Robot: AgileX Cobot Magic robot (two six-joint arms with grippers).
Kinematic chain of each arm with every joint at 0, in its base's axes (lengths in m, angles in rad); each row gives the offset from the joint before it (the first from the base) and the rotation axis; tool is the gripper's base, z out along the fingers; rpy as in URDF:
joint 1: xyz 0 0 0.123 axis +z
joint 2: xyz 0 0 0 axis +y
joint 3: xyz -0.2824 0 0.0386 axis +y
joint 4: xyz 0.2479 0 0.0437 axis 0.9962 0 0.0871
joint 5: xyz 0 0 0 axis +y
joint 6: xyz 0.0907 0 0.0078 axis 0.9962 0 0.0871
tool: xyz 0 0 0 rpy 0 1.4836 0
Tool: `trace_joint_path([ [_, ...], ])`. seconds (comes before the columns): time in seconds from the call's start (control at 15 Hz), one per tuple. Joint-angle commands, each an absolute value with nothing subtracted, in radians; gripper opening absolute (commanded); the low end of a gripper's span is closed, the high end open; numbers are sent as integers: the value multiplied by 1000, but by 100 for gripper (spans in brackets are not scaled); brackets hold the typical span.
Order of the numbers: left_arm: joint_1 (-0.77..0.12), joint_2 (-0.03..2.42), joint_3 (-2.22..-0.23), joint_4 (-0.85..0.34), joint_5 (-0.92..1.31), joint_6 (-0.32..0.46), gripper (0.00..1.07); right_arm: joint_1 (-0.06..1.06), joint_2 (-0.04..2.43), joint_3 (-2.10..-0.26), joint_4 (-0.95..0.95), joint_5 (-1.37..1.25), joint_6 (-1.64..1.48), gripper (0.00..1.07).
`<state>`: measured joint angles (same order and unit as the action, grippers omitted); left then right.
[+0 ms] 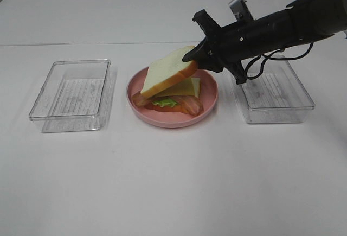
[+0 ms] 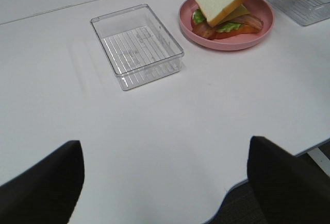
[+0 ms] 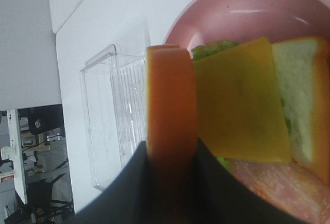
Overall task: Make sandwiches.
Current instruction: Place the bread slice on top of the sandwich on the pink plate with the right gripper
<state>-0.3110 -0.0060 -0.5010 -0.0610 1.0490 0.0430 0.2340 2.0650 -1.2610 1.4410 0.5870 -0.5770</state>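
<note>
The right gripper (image 1: 191, 57) pinches the top bread slice (image 1: 168, 71) by its orange-brown crust edge, the black fingers (image 3: 216, 183) pressed against both faces of the slice in the right wrist view, where the crust (image 3: 171, 131) runs up between them. In the high view this slice sits near the centre of the frame, tilted: its gripped end is raised toward the upper right and its lower end comes down over the left part of the stack. Under it lies the yellow cheese slice (image 1: 186, 88), with the green lettuce leaf (image 1: 165, 102) showing at the front edge and the reddish-brown bacon strips (image 1: 187, 104) spread at the lower right of the stack; the bottom bread slice (image 3: 304, 116) shows beside the cheese in the right wrist view. The whole stack rests on the round pink plate (image 1: 209, 97), at about the middle of the high view. The black right arm (image 1: 282, 24) reaches in from the upper right corner, crossing above a clear plastic tray (image 1: 282, 108) that stands just right of the plate. A second clear plastic tray (image 1: 73, 92) stands left of the plate, apart from it. All rest on the white table (image 1: 173, 182). The left gripper (image 2: 165, 183) hangs well back from the plate, its two dark fingers (image 2: 44, 188) spread wide at the lower corners of the left wrist view, holding nothing.
</note>
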Motion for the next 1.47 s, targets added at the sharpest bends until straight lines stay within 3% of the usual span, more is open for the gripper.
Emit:
trace_joint_path([
  [0.07,-313,-14,-500,-61,1040,44,82,236,2098,-1265,1505,589,-602,0],
  [0.6,-313,-14,-500,-61,1040,44,82,236,2119,-1265,1557,555,-624,1],
  [0.8,-313,-14,-500,-61,1040,44,82,236,2119,-1265,1557,582,-624,25],
  [1.0,-313,-14,-500,-61,1040,44,82,235,2115,-1265,1545,608,-624,60],
  [1.13,-313,-14,-500,-61,1040,44,82,234,2107,-1265,1515,608,-624,66],
  [1.47,-313,-14,-500,-61,1040,44,82,234,2067,-1265,1357,605,-567,67],
])
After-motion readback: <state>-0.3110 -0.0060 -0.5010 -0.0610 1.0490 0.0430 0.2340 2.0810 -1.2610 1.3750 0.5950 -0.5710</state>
